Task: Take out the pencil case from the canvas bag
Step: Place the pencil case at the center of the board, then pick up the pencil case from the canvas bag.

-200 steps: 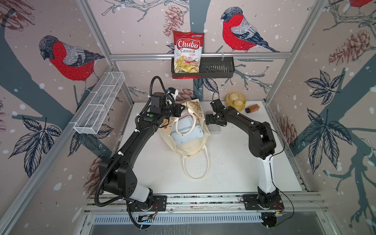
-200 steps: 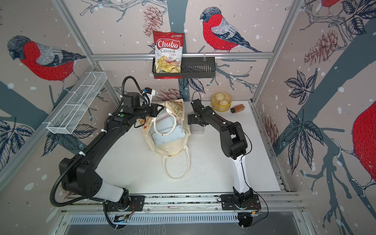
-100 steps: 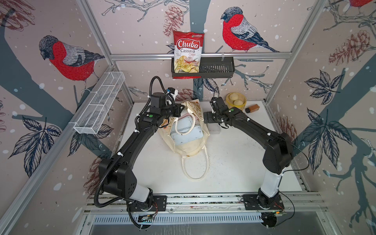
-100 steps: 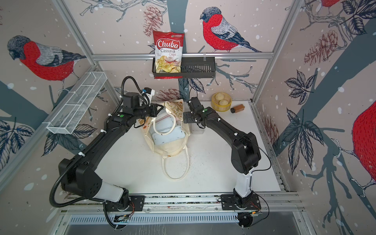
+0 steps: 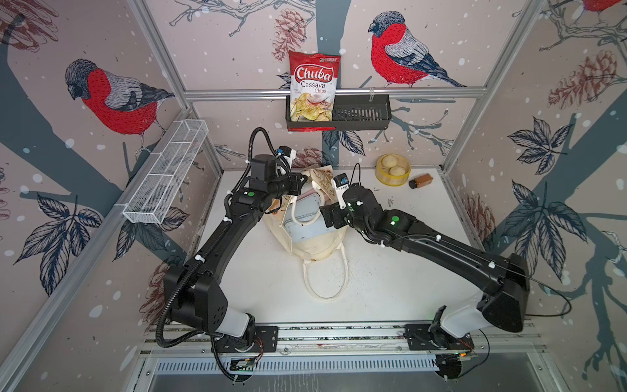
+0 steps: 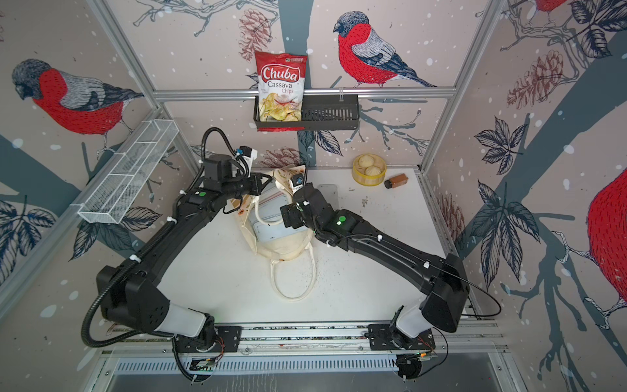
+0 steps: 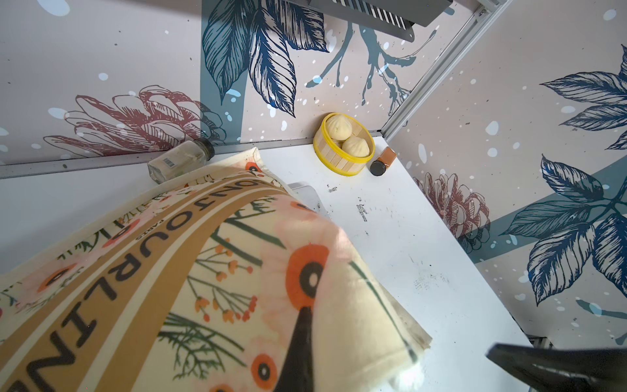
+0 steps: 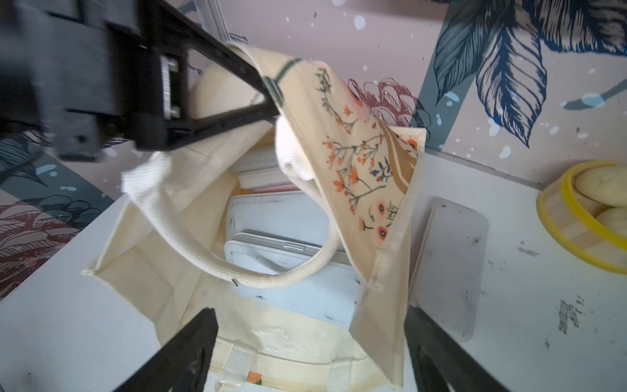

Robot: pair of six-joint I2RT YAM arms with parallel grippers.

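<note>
Task item: pencil case (image 8: 281, 253), taken to be the pale flat box with rounded corners. It lies inside the canvas bag (image 5: 315, 249) on the lower cloth layer and is exposed at the open mouth.
Bag position: flat on the table (image 5: 390, 271), with the flowered upper side raised and folded back toward the rear wall.
Left claw (image 8: 273, 100): clenched on the edge of the flowered side. It holds the mouth open and carries nothing else.
Right claw (image 8: 309, 315): released, with the fingers spread wide and nothing between them.
Key relation: the pencil case lies directly ahead of and below the right claw, just past the near rim of the bag.
Long axis: judged to run from side to side in the bag's mouth, across the claw's line of approach. The fingers are therefore spread along the long side, not across the short width. One end is partly hidden by the cloth, so this is not certain.
Nearer arm: right. In a top view the right claw (image 5: 327, 217) hangs over the case (image 5: 305, 222), while the left claw is occupied with the cloth.
Obstruction: one loop handle (image 8: 271, 276) crosses the case between the claw and the box. A closing grip could catch the strap.
Adjacent item: a flat grey plate (image 8: 448, 264) lies outside the bag, just beside it. It is not the target.
Progress: judged early, since the case has not yet been gripped.
</note>
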